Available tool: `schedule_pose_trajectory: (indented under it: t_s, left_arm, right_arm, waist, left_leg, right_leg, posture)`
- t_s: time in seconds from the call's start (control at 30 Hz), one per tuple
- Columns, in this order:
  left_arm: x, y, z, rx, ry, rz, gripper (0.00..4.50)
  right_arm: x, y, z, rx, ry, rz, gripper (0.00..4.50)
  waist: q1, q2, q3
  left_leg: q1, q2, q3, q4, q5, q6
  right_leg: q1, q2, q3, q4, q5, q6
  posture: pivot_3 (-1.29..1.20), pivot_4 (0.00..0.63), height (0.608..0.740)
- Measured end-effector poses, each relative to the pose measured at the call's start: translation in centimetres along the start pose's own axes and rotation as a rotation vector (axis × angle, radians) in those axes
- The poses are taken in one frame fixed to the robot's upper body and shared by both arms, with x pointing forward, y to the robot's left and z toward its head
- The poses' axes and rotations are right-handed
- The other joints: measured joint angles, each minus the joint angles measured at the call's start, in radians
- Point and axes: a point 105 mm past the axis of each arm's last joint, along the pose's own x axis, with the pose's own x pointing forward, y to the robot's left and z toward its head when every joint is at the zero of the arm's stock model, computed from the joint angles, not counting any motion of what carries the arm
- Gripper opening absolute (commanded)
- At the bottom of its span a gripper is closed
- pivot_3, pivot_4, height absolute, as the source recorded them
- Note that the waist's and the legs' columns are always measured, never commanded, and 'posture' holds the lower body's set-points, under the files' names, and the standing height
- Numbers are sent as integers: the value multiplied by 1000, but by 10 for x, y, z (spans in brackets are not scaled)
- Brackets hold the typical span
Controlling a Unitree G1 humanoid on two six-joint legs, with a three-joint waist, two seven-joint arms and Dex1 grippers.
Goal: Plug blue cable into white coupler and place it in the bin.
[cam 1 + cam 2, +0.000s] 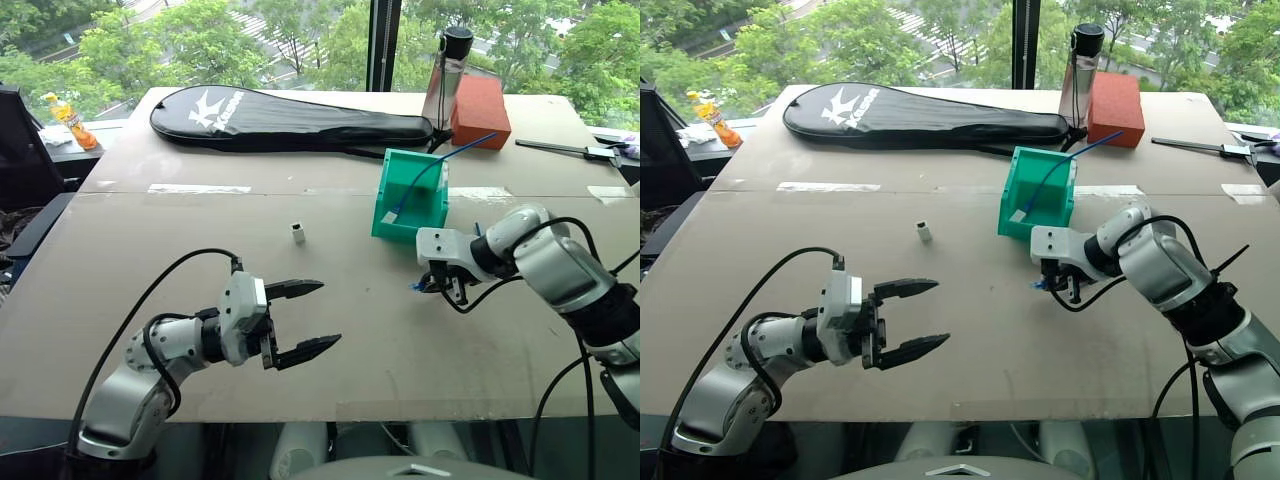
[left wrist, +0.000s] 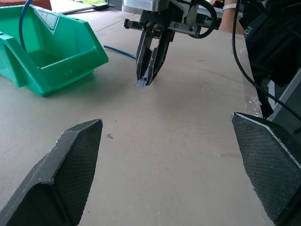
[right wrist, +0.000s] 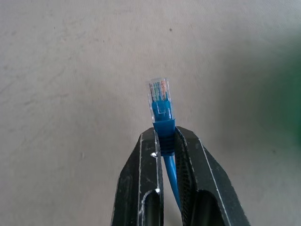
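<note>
My right gripper (image 1: 441, 287) points down at the table just in front of the bin (image 1: 428, 206), a teal-green box. It is shut on the blue cable (image 3: 163, 123) just behind the clear plug (image 3: 159, 97), which sticks out past the fingertips. The cable (image 2: 119, 52) trails back along the table behind the gripper. The white coupler (image 1: 298, 232) stands alone on the table, left of the bin and well clear of both grippers. My left gripper (image 1: 330, 314) hovers near the table's front, open and empty, pointing toward the right gripper (image 2: 146, 81).
A second blue cord (image 1: 440, 164) with a flat white piece leans out of the bin. At the back lie a black racket bag (image 1: 280, 118), a bottle (image 1: 446, 75) and a red block (image 1: 479, 110). A tool (image 1: 575, 150) lies far right.
</note>
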Motion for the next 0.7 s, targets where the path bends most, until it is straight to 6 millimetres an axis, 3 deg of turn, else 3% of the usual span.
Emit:
schedule_pose_trajectory:
  t_s: [0.13, 0.17, 0.3, 0.43, 0.53, 0.7]
  left_arm:
    - [-3, 1, -3, -2, 3, 7, 4500]
    - [-3, 1, -3, -4, 5, 8, 4500]
    - [-4, 3, -6, 0, 10, 13, 4500]
    - [-5, 7, -14, 1, 48, 31, 4500]
    - [-2, 12, -19, 3, 73, 52, 4500]
    - [8, 25, -14, 48, 87, 74, 4500]
  right_arm:
    - [10, -9, 7, 16, 16, -18, 38]
    - [13, -10, 4, 12, 32, -20, 766]
    - [15, -15, 3, -47, 52, -44, 2382]
    - [14, -17, 4, -40, 24, -57, 4402]
    - [9, -12, 2, -12, -25, -46, 4464]
    - [-33, -6, 15, -13, -234, -130, 4464]
  waist:
    - [3, 0, 0]
    - [4, 0, 0]
    - [2, 0, -1]
    - [5, 0, -1]
    - [9, 0, 0]
    - [9, 0, 0]
  left_leg:
    - [0, 0, 0, 0, 0, 0]
    - [0, 0, 0, 0, 0, 0]
    - [0, 0, 0, 0, 0, 0]
    - [0, 0, 0, 0, 0, 0]
    - [-1, 0, 0, 0, 0, 0]
    - [-2, 0, -1, 0, 0, 0]
  right_leg:
    - [0, 1, -1, 0, 0, 0]
    - [0, 1, -1, 0, 0, 0]
    - [0, 1, 0, 0, 0, 0]
    - [0, 2, 0, 0, 0, 0]
    - [0, 2, 0, 0, 0, 0]
    - [-1, 2, -1, 0, 0, 0]
  posture:
    - [0, 150, 740]
    - [0, 150, 740]
    - [0, 150, 740]
    - [0, 150, 740]
    - [0, 150, 740]
    - [0, 150, 740]
